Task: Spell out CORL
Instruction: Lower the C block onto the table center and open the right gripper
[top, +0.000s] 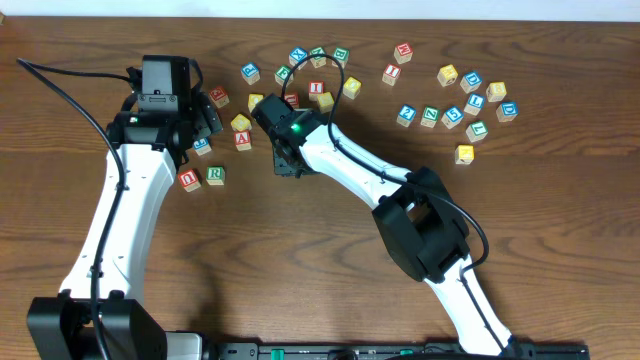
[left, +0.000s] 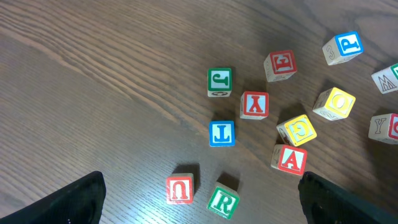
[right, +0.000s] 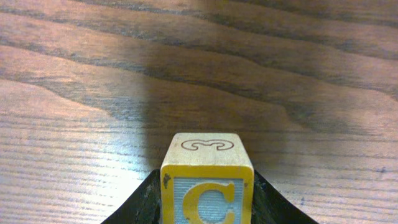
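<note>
My right gripper (right: 207, 214) is shut on a yellow-edged C block (right: 207, 186), held low over the bare wood. In the overhead view the right gripper (top: 287, 160) sits mid-table and hides that block. A green R block (left: 222, 201) lies next to a red U block (left: 180, 188); both show in the overhead view, R (top: 215, 176) and U (top: 189, 179). A yellow O block (left: 336, 102) lies further back. My left gripper (left: 200, 183) is open and empty above R and U; overhead it is at the left (top: 205, 120).
A red A block (left: 290, 159), a red Y block (left: 255, 104), a blue block (left: 222, 133) and a green block (left: 219, 81) lie near the left gripper. More blocks cluster at the back middle (top: 316, 88) and to the right (top: 455, 115).
</note>
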